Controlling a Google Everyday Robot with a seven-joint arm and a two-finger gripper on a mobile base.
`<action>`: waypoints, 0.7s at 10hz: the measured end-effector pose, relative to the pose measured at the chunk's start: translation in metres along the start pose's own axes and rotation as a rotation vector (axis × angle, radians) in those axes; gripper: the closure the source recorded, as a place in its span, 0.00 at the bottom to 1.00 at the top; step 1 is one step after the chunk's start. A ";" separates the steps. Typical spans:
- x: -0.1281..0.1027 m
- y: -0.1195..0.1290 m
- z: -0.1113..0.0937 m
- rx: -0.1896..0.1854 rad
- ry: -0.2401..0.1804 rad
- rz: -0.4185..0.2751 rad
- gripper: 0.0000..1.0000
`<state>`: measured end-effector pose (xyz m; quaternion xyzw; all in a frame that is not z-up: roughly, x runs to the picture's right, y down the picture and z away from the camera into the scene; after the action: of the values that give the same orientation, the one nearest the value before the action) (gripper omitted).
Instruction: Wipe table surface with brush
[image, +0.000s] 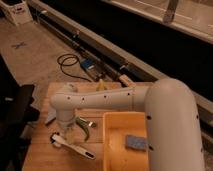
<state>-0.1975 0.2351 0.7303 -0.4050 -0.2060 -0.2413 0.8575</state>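
**Approach to the brush.** The tool, jaws spread wide and holding nothing, hangs from the white arm just above the left part of the bench top. The brush lies flat directly below, slanting toward the yellow tray. A green chili pepper lies just beside it. A sound grasp would likely take the handle mid-length, jaws across it and clear of the chili, leaving the head free to press flat for wiping.
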 end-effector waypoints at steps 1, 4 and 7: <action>-0.002 -0.001 0.003 0.016 -0.029 0.028 0.35; -0.007 0.005 0.032 0.055 -0.212 0.163 0.35; -0.011 0.014 0.038 0.060 -0.195 0.242 0.35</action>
<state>-0.2036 0.2757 0.7381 -0.4225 -0.2453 -0.0894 0.8679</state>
